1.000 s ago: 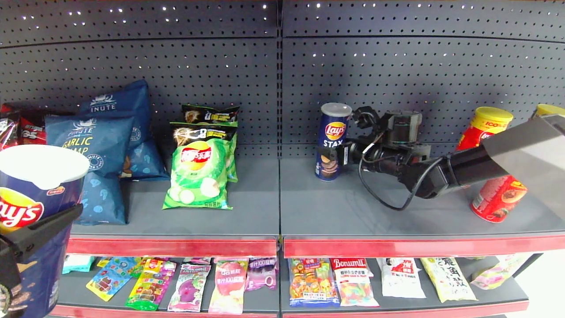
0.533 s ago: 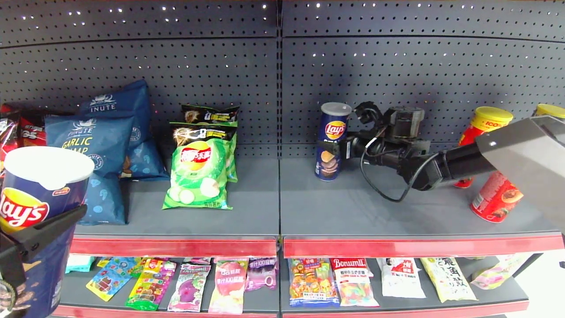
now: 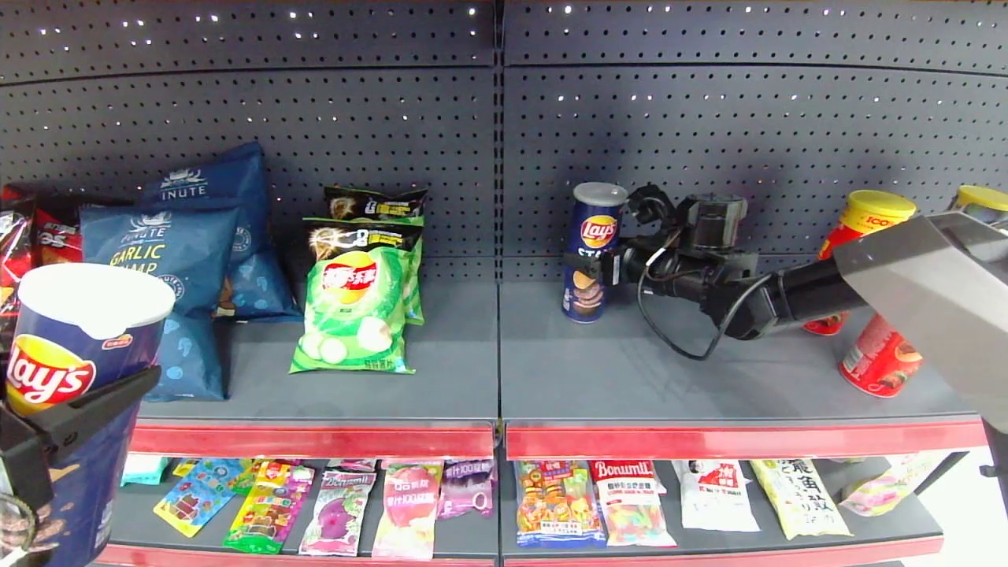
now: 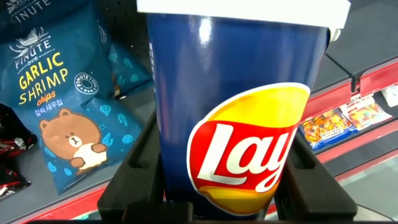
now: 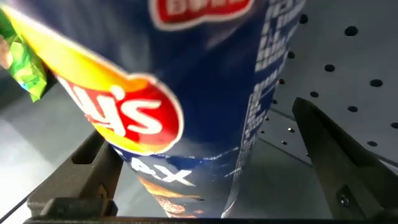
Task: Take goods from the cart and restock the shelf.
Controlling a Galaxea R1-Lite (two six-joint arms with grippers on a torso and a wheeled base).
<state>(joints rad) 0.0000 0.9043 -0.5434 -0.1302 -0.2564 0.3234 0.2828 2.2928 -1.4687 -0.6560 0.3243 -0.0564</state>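
- Canister (image 3: pixel 597 228): blue tube, grey lid, upright on shelf (image 3: pixel 630 378); right hand (image 3: pixel 589 266) spread loosely around it.
- Left hand (image 4: pixel 224 180) clamps another blue, white-lidded canister (image 4: pixel 236 93).

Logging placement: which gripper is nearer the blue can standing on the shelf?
Right. The right gripper straddles the shelf can; the left gripper holds a second can, far left.

Bright even light; glints in pegboard (image 3: pixel 504 118) holes; lower shelf (image 3: pixel 709 549) perhaps shadowed.
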